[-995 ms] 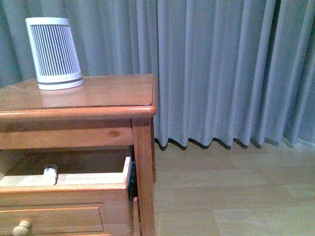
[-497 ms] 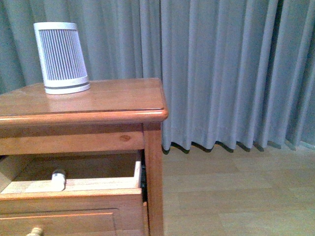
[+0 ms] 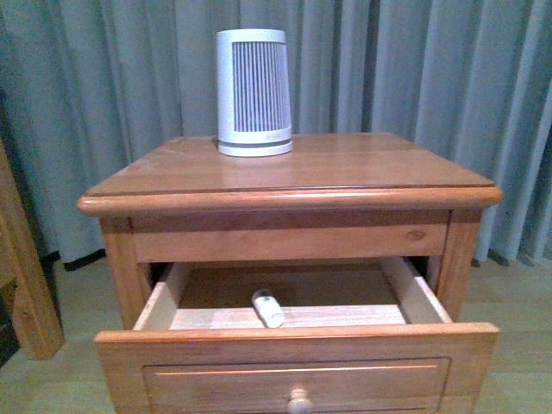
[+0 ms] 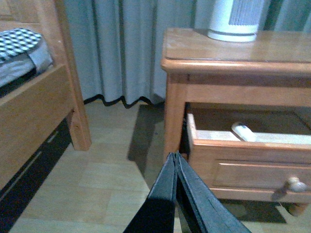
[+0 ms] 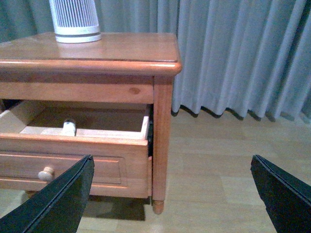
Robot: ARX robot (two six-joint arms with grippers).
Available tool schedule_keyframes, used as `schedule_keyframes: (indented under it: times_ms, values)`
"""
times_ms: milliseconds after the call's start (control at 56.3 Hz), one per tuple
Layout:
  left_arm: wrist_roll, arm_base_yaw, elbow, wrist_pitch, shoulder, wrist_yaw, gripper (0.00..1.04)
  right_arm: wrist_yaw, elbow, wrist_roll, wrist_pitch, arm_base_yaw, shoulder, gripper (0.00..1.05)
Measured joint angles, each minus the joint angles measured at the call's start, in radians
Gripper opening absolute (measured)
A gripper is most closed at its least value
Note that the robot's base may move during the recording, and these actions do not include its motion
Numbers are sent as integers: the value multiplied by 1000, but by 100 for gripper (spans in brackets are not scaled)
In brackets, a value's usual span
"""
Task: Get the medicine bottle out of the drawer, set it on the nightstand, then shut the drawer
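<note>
The orange-brown nightstand (image 3: 345, 168) stands centred in the front view. Its upper drawer (image 3: 293, 349) is pulled open, round knob (image 3: 299, 401) at the front. The small white medicine bottle (image 3: 268, 308) lies on its side inside the drawer, near the front wall. It also shows in the left wrist view (image 4: 244, 132) and the right wrist view (image 5: 69, 127). Neither gripper shows in the front view. My left gripper (image 4: 175, 156) is shut and empty, low over the floor, short of the nightstand's left front corner. My right gripper (image 5: 172, 167) is wide open and empty, off the nightstand's right front corner.
A tall white ribbed device (image 3: 253, 92) stands at the back of the nightstand top. A wooden bed frame (image 4: 36, 104) with checked bedding is to the left, its leg (image 3: 21, 276) near the nightstand. Grey curtains (image 3: 448, 78) hang behind. Wooden floor (image 5: 228, 170) lies to the right.
The front view has swung left: the nightstand has shifted from the left edge to the centre, and the whole open drawer with the bottle now shows.
</note>
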Motion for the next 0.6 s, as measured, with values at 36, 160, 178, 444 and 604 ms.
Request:
schedule_keyframes:
  times_ms: [36, 160, 178, 444, 604]
  values:
    - [0, 0, 0, 0, -3, 2, 3, 5, 0, 0, 0, 0, 0, 98]
    - [0, 0, -46, 0, -42, 4, 3, 7, 0, 0, 0, 0, 0, 98]
    - [0, 0, -49, 0, -42, 4, 3, 7, 0, 0, 0, 0, 0, 98]
    - [-1, 0, -49, 0, -46, 6, 15, -278, 176, 134, -138, -50, 340, 98]
    - [-1, 0, -49, 0, -46, 6, 43, -184, 414, 134, 63, 89, 710, 98]
